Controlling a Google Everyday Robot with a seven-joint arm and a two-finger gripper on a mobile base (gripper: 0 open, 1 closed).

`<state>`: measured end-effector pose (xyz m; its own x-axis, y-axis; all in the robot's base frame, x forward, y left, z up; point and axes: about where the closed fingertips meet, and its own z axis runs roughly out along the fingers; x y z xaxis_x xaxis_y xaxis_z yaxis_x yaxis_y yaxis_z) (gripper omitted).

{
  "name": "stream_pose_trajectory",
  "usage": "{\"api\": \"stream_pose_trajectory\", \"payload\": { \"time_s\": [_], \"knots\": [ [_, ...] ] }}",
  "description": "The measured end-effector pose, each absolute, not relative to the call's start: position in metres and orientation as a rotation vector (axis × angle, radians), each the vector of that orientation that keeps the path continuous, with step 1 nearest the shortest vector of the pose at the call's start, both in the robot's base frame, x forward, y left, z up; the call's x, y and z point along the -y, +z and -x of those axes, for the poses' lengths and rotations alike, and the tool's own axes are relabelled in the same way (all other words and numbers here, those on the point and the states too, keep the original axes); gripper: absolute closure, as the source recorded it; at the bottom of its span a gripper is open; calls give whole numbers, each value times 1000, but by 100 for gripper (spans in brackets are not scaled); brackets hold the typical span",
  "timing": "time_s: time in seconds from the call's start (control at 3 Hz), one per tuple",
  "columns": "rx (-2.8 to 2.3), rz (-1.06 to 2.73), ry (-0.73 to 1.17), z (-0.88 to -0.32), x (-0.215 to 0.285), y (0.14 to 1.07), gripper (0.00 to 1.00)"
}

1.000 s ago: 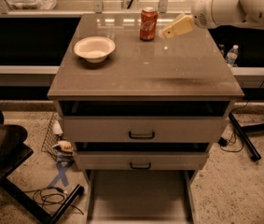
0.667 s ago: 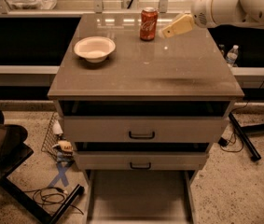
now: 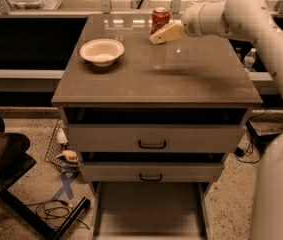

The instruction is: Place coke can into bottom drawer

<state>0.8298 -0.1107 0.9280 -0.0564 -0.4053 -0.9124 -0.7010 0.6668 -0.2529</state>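
gripper [image 3: 158, 36] over the back of the cabinet top [image 3: 156, 81], in front of the coke can [image 3: 160, 15], hides the can's lower right; contact cannot be told | can lettering too small to read | bottom drawer [image 3: 148, 211] front cut off by lower edge | arm [image 3: 276, 39] cut off at right edge | bottle [image 3: 249, 59] base hidden behind cabinet top

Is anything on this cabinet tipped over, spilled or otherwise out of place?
Nothing stands out. The small red coke can stands upright at the back of the brown cabinet top, the gripper close beside it. The white bowl sits upright; the grey bottom drawer is open.
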Motion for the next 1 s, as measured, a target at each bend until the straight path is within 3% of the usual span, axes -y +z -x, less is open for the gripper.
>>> {"api": "stream_pose_trajectory", "payload": {
  "time_s": [1.0],
  "knots": [
    [-1681, 768, 396, -919, 60, 879, 3]
  ]
}}
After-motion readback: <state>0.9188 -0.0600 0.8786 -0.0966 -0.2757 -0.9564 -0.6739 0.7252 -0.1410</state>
